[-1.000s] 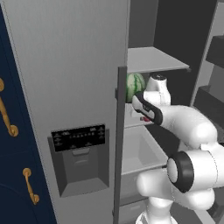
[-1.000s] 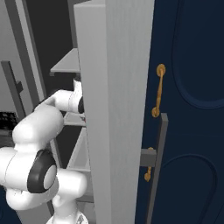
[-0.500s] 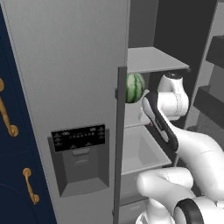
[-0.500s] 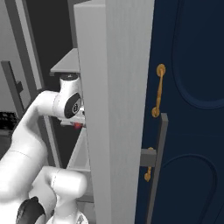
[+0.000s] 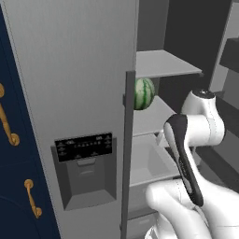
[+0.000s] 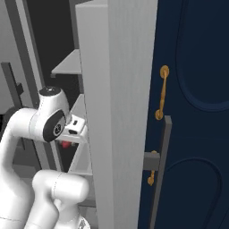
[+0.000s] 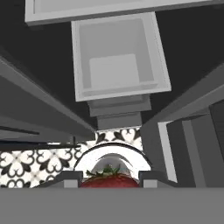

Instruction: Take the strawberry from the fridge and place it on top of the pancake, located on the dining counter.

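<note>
With the strawberry (image 7: 108, 179) pinched between the two fingertips, the gripper (image 7: 109, 180) is nearly closed on it, so the pick looks done. From the right base view a small red spot (image 6: 65, 144) shows under the hand, just outside the fridge (image 5: 70, 93) shelves. Fridge door stands open; a watermelon (image 5: 143, 93) sits on a middle shelf, far left of the arm. A white drawer (image 7: 118, 61) lies below the hand. Left to do, as I judge it: pull clear of the fridge, drive to the dining counter, set the fruit on the pancake.
</note>
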